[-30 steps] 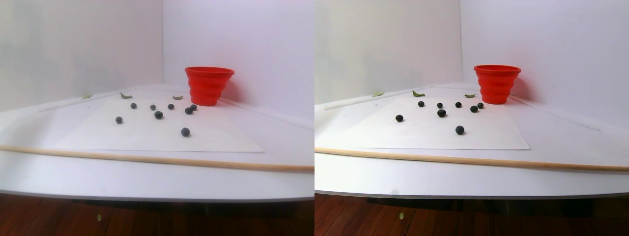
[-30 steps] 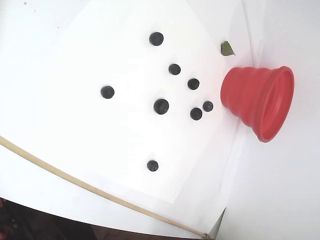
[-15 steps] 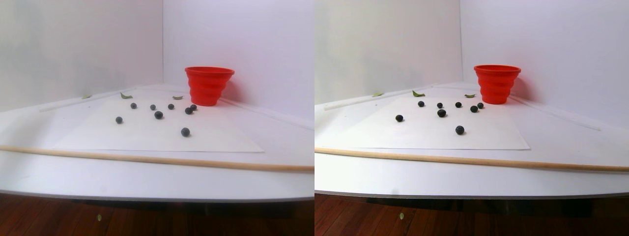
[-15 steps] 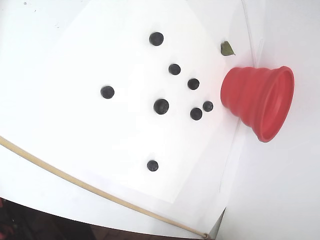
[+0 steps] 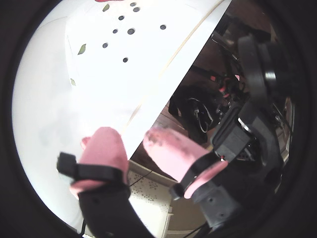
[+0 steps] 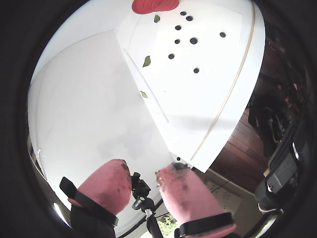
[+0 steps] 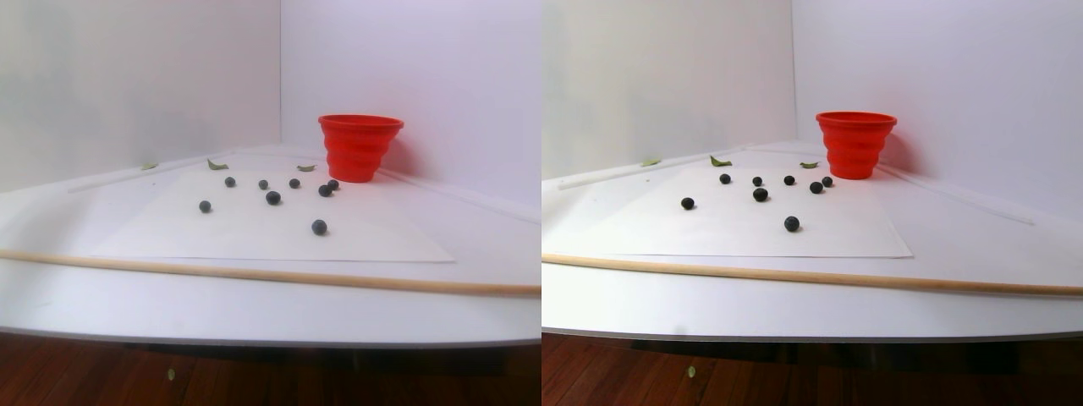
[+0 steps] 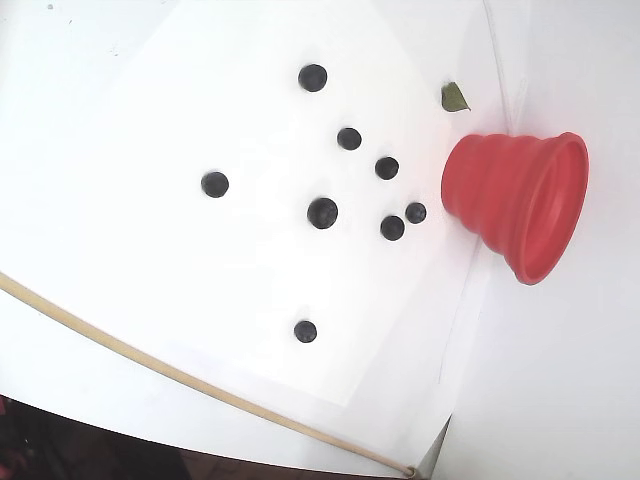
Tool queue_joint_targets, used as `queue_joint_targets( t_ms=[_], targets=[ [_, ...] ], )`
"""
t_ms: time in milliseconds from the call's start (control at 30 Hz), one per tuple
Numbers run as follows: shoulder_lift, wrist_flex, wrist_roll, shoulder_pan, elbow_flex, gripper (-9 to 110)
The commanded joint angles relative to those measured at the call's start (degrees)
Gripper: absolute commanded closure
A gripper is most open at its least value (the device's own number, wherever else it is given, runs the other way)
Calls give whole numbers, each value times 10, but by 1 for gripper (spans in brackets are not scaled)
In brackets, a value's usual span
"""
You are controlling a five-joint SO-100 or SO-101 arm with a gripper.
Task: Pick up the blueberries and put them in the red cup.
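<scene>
Several dark blueberries (image 8: 322,212) lie scattered on a white paper sheet (image 8: 130,120); the stereo pair view shows them (image 7: 272,197) in front of the red cup (image 7: 360,148). The ribbed red cup (image 8: 515,205) stands upright at the sheet's far corner, two berries close to its base. My gripper (image 5: 130,136) appears only in both wrist views. Its pink-padded fingers (image 6: 109,183) stand apart with nothing between them, held well back from the berries (image 6: 193,40) near the table's edge. The gripper (image 6: 143,168) is open. Only a sliver of the cup (image 6: 153,5) shows at the top.
A thin wooden stick (image 7: 254,273) lies along the table's front edge (image 8: 150,362). Small green leaf scraps (image 8: 454,97) lie near the cup and the back wall (image 7: 217,164). White walls close the corner behind the cup. Dark gear and cables (image 5: 233,79) sit beyond the table.
</scene>
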Motion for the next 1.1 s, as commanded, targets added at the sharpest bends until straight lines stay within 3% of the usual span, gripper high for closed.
queue_joint_targets(
  t_ms=[0, 467, 1067],
  targets=[
    [-2, 0, -1, -4, -50, 90],
    [-65, 7, -7, -1, -60, 90],
    [-25, 5, -14, 33, -58, 88]
  ],
)
